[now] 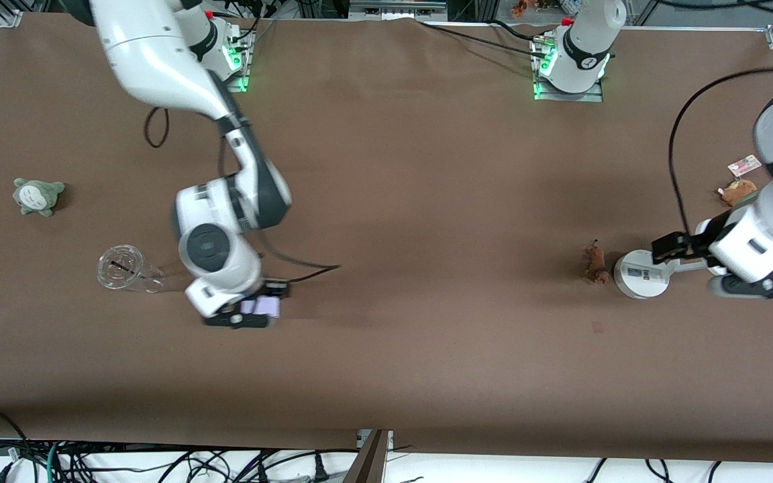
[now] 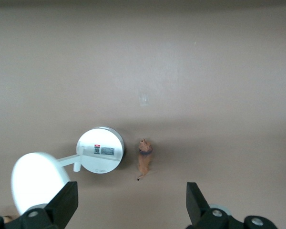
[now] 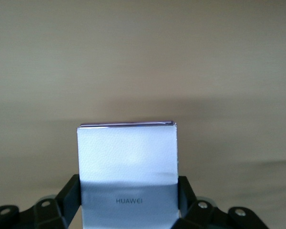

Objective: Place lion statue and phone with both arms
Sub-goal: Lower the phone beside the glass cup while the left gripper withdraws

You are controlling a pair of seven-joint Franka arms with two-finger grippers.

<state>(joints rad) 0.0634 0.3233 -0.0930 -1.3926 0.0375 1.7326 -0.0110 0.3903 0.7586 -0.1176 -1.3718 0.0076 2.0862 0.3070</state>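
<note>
The phone is a pale lavender slab held between the fingers of my right gripper, low over the table toward the right arm's end. In the right wrist view the phone stands out from the shut right gripper. The lion statue is a small reddish-brown figure lying on the table beside the white stand's round base. My left gripper is open and empty above the stand. In the left wrist view the lion statue lies ahead of the wide-open left gripper.
The white stand's base and disc sit close to the lion. A clear cup lies beside the right gripper. A grey-green plush sits at the right arm's end. An orange-brown plush and a card lie near the left arm.
</note>
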